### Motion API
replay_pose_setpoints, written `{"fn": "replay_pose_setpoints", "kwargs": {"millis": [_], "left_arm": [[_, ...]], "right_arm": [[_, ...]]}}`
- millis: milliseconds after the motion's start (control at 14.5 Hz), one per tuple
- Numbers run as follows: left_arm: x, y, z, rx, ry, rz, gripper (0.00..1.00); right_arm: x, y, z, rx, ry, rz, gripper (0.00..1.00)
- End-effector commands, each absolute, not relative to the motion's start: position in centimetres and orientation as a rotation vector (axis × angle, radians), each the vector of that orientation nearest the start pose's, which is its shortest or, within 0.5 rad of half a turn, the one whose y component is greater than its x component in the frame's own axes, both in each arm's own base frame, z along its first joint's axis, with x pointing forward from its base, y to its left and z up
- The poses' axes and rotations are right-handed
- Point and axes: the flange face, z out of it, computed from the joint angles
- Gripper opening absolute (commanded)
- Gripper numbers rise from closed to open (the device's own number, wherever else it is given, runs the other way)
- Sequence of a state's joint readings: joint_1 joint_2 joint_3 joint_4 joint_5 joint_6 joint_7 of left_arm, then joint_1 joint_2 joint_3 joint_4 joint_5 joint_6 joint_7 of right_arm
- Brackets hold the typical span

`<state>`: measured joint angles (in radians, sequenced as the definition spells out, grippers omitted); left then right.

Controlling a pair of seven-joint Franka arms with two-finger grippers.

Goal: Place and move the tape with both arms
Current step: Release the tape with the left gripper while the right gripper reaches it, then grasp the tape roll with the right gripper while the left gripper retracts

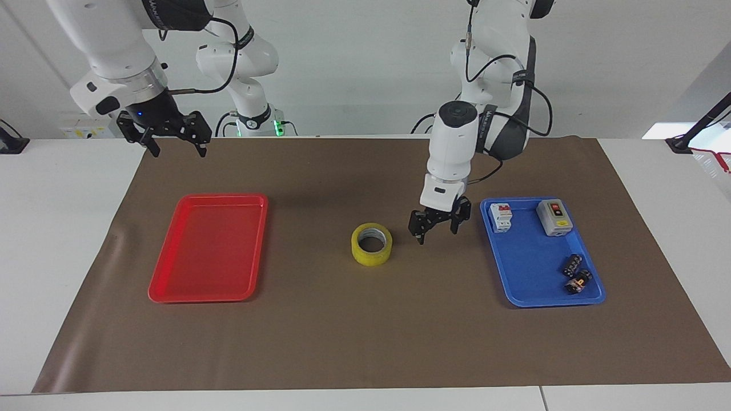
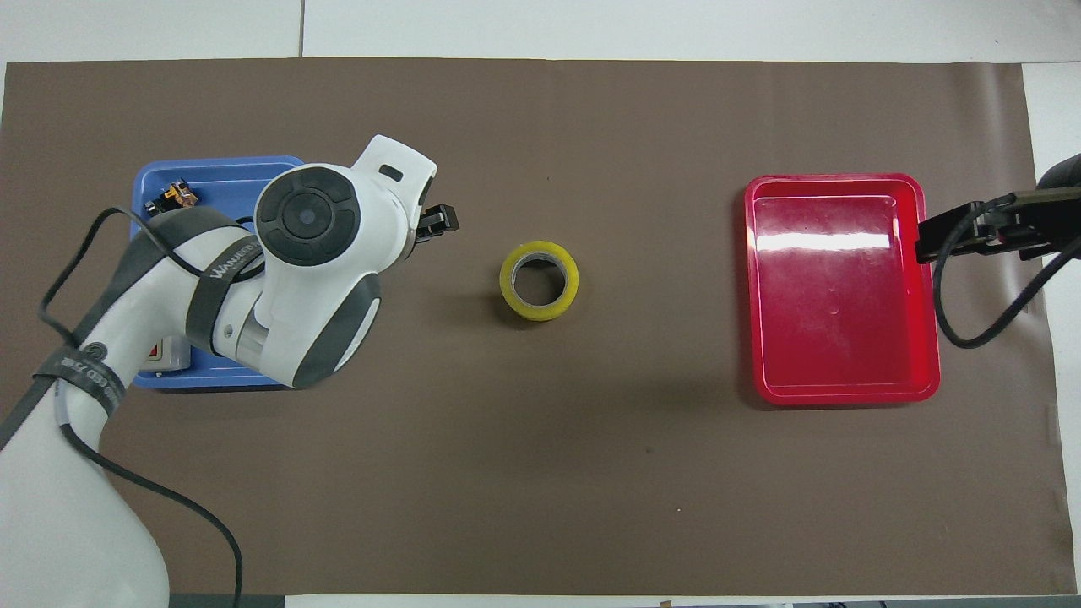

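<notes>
The yellow tape (image 1: 372, 244) (image 2: 539, 282) lies flat on the brown mat in the middle of the table, its pale core facing up, and nothing touches it. My left gripper (image 1: 438, 231) hangs open and empty over the mat between the tape and the blue tray (image 1: 531, 268). In the overhead view its wrist covers most of the left gripper (image 2: 437, 221). My right gripper (image 1: 178, 149) (image 2: 963, 230) waits open and empty, raised over the mat's edge by the red tray (image 1: 223, 197).
The red tray (image 2: 836, 179) sits empty toward the right arm's end. The blue tray (image 2: 220, 169) toward the left arm's end holds a grey switch box (image 1: 554, 217), a white breaker (image 1: 501, 217) and two small black parts (image 1: 573, 264).
</notes>
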<state>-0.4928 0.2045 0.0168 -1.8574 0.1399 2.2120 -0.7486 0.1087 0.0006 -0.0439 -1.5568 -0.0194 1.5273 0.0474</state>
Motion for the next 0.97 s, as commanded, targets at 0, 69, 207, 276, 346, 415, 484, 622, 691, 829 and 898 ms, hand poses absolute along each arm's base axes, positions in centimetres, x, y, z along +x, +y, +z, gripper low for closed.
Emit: {"fn": "replay_pose_setpoints", "kwargs": {"millis": [0, 69, 207, 276, 346, 415, 484, 622, 691, 829, 898], "left_arm": [[55.6, -23.1, 45.2, -3.104, -0.187, -0.207, 1.0], [55.9, -21.2, 46.3, -3.125, -0.164, -0.193, 1.0], [56.3, -17.2, 48.2, -3.158, -0.128, -0.16, 1.0], [56.4, -15.6, 48.9, -3.171, -0.11, -0.146, 1.0], [56.4, -14.2, 49.8, -3.183, -0.097, -0.14, 1.0], [56.4, -12.7, 50.4, -3.188, -0.089, -0.124, 1.0], [56.4, -11.3, 51.2, -3.184, -0.076, -0.11, 1.0], [56.5, -8.6, 52.6, -3.18, -0.049, -0.072, 1.0], [56.5, -7.5, 53.7, -3.179, -0.06, -0.063, 1.0], [56.6, -5.2, 55.9, -3.2, -0.113, -0.043, 1.0], [56.6, -4.1, 56.8, -3.221, -0.12, -0.028, 1.0]], "right_arm": [[54.5, 8.6, 61.0, -3.143, -0.08, 0.002, 1.0], [55.3, 10.0, 59.6, -3.103, -0.089, 0.035, 1.0], [56.4, 15.0, 56.6, -3.065, -0.091, 0.056, 1.0], [56.8, 18.2, 55.0, -3.067, -0.067, 0.041, 1.0], [57.3, 20.8, 53.3, -3.066, -0.067, 0.021, 1.0], [57.7, 22.7, 51.9, -3.063, -0.079, 0.001, 1.0], [58.4, 24.2, 50.1, -3.059, -0.088, -0.023, 1.0], [58.8, 26.9, 47.6, -3.055, -0.138, -0.041, 1.0], [58.8, 28.2, 46.6, -3.053, -0.159, -0.044, 1.0], [59.2, 31.5, 43.0, -3.066, -0.19, -0.017, 1.0], [59.6, 33.0, 40.9, -3.066, -0.211, -0.014, 1.0]]}}
